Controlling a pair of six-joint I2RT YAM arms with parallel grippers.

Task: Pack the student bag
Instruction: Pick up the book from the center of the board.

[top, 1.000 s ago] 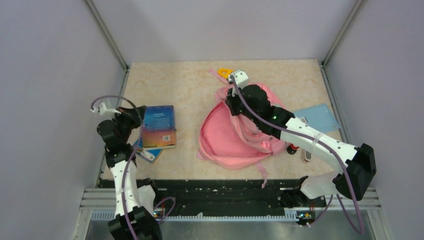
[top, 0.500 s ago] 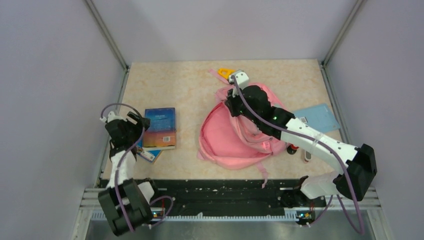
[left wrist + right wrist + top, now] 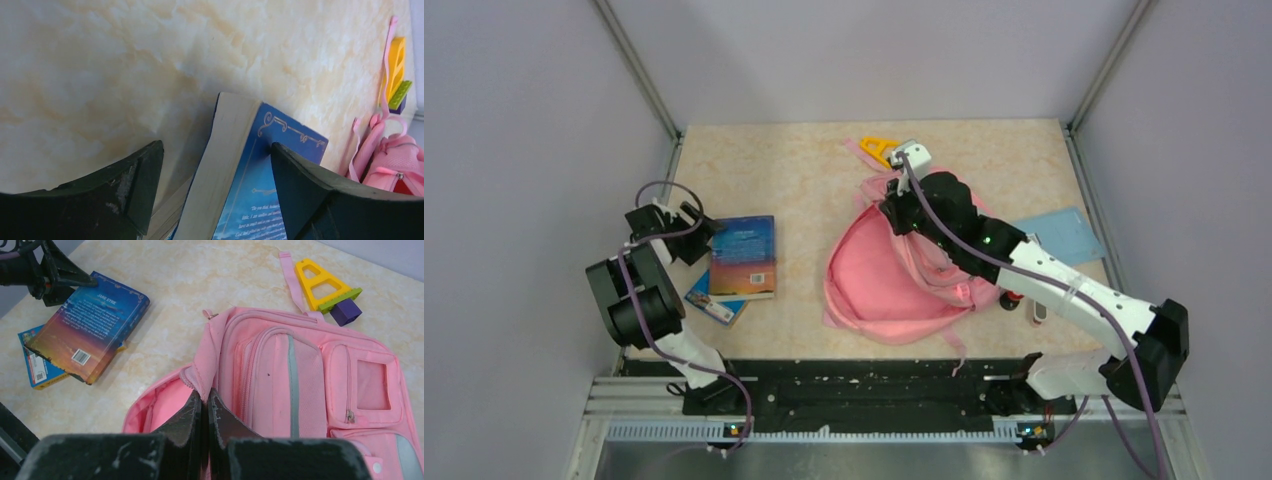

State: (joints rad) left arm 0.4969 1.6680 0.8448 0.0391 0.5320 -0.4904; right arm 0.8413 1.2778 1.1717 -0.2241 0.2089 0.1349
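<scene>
Backpack (image 3: 300, 370) rim pinched by right claw (image 3: 204, 400) (pink lining showing); left claw (image 3: 216, 150) wide around book (image 3: 245, 185).

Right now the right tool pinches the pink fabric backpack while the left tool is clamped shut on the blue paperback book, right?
No: the left wrist view shows the left tool open, fingers apart astride the blue paperback book's edge. The right tool does pinch the pink fabric backpack.
</scene>
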